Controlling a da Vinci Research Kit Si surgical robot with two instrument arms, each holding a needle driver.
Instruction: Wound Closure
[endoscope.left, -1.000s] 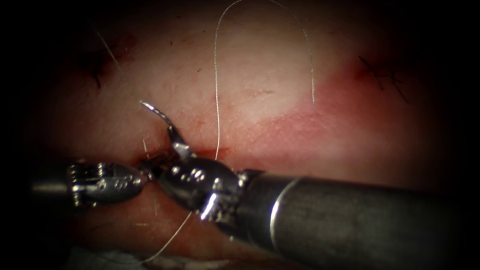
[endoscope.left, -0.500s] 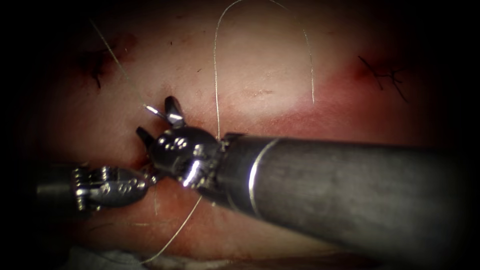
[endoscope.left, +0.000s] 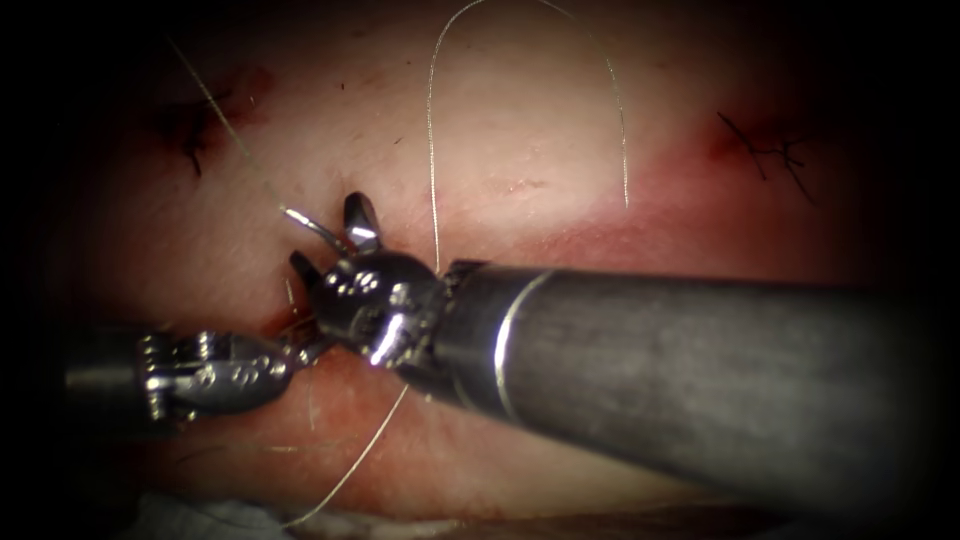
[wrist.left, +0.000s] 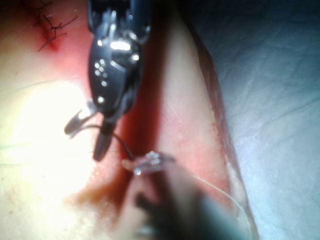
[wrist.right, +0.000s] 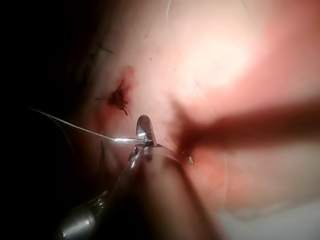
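here the right tool (endoscope.left: 322, 244) sits over the middle of the tissue (endoscope.left: 520, 150), its thick shaft coming in from the right of the endoscope view, and its fingers (endoscope.left: 360, 220) are spread apart with nothing clamped between them. the needle (endoscope.left: 312, 226) lies between the two spread fingers — a short bright curved piece, its upper end pointing up and left, where the thread (endoscope.left: 432, 150) leaves it and runs off toward the upper left of the endoscope view. whether either finger touches the needle cannot be told. in the left wrist view the same tool (wrist.left: 87, 134) shows its fingers parted, with the thin dark curve of the needle (wrist.left: 112, 137) passing from between them down toward the left tool (wrist.left: 150, 164). the left tool (endoscope.left: 305, 348) lies low on the left side of the endoscope view, its tip just below the right tool's wrist at the red line of the cut (endoscope.left: 290, 320); whether its fingers are open or closed, and whether they hold the needle's lower end, cannot be told. how much of the needle sits in the tissue cannot be made out either — its lower part is hidden behind the right tool. a long loop of thread arches over the pale tissue above the tools, and another strand runs from under the right tool down to the lower edge. dark finished stitches (endoscope.left: 765, 150) sit in the tissue at the upper right, and a second dark mark (endoscope.left: 195, 125) at the upper left. in the right wrist view one finger (wrist.right: 144, 125) stands over the bright needle (wrist.right: 125, 139).
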